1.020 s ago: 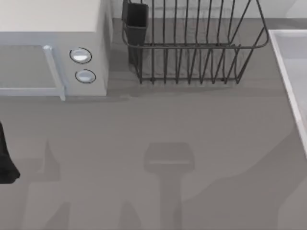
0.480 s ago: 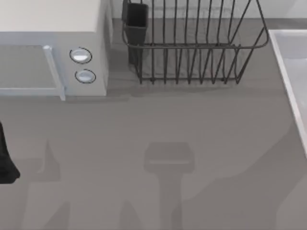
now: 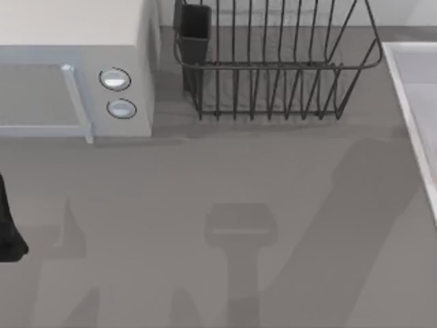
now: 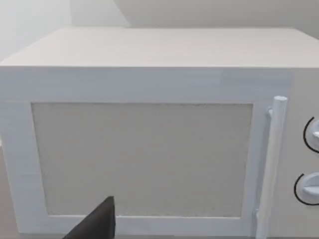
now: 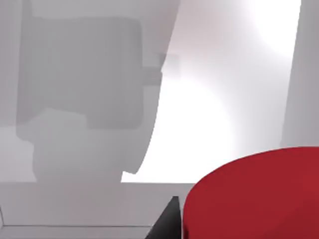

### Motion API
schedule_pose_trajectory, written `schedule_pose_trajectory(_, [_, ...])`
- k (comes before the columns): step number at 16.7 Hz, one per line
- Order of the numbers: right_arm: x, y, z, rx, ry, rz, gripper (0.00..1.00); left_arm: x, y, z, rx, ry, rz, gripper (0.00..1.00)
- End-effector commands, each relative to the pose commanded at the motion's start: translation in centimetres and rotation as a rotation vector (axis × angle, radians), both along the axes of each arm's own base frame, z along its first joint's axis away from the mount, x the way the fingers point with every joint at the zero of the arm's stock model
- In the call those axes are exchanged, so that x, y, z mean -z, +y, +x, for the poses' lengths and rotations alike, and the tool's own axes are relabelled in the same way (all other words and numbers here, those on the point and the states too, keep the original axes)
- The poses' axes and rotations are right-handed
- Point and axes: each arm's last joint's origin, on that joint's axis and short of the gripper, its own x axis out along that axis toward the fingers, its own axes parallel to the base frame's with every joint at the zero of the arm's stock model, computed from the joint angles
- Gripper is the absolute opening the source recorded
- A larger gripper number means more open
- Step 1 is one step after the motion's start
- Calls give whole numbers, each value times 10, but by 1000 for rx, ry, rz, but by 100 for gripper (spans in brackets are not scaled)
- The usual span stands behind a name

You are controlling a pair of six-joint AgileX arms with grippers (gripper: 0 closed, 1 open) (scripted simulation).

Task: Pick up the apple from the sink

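Right gripper (image 5: 167, 224) is raised up over the sink (image 5: 224, 99), and a dark bit of it is showing just beside the apple (image 5: 254, 194). I cannot tell if it is spread wide or pressed together.

The apple is by the right gripper, up off the sink floor, right up close to the wrist camera, looking big, red and round. From above, the sink is lying at the right edge of the table (image 3: 205, 171), past the dish rack (image 3: 273, 68).

I am thinking a few things could be going wrong from here. The apple is smooth and round, so it is likely rolling away if the gripper is letting go of it. If the gripper is closed off the middle of the apple, the apple could be popping out and sliding across the sink floor. The sink walls are standing close by, so the gripper could be knocking into one while it is lifting. Going down too far could be pushing it hard into the sink floor.

Left gripper (image 4: 99, 224) is sitting idle at the left side of the table, facing the microwave (image 4: 149, 50). I cannot tell if it is spread or pressed together.
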Motion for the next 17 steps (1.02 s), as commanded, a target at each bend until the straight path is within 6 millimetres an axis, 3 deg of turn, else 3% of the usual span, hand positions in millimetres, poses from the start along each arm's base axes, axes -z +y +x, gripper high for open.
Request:
schedule_pose_trajectory(4, [-77, 6, -14, 0, -7, -3, 0, 0, 0, 0, 0, 0, 0, 100])
schedule_pose_trajectory(7, [-108, 10, -23, 0, -31, -12, 0, 0, 0, 0, 0, 0, 0, 100])
schedule_pose_trajectory(13, [-108, 17, -22, -1, -30, -10, 0, 0, 0, 0, 0, 0, 0, 100])
schedule_pose_trajectory(15, [-108, 40, -19, -1, -24, -7, 0, 0, 0, 0, 0, 0, 0, 100])
schedule_pose_trajectory(17, [-108, 80, -16, -1, -16, -4, 0, 0, 0, 0, 0, 0, 0, 100])
